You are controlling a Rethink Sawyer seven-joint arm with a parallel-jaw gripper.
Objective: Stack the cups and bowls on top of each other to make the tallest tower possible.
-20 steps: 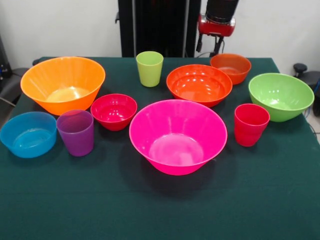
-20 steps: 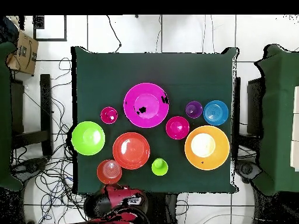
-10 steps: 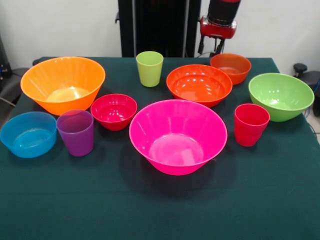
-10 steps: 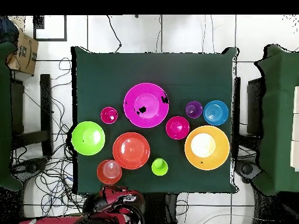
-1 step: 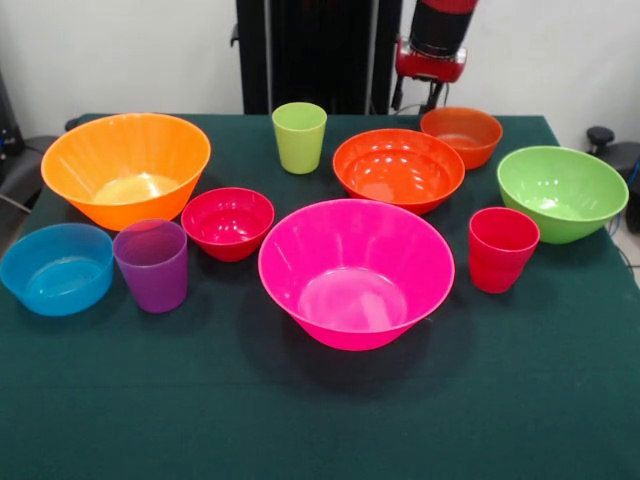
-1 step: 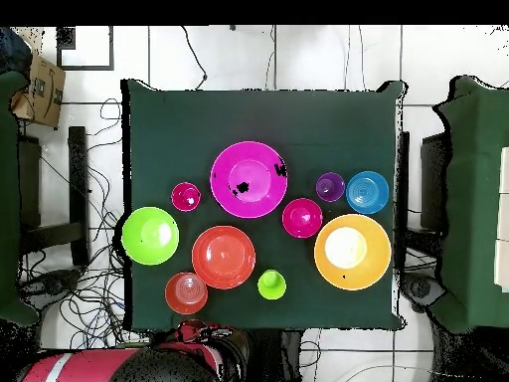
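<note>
1. Big glossy pink plastic bowl (image 5: 356,272) sits alone mid-bench (image 5: 320,420), nothing stacked in it.
2. Other bowls & cups stand apart around it.
3. End effector (image 5: 430,70) behind small orange bowl (image 5: 461,135); it's open.

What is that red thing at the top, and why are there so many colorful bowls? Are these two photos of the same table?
Yes, the same table twice. One camera looks across it, the other looks straight down.

The red thing is a robot arm. It hangs just behind the table, holding nothing. Its gripper is open.

On the green table sit seven bowls: pink, yellow-orange, orange-red, green, small orange, red and blue. There are three cups: lime, purple and red.

Its job is stacking them into a tall tower. Nothing is stacked yet.
</note>
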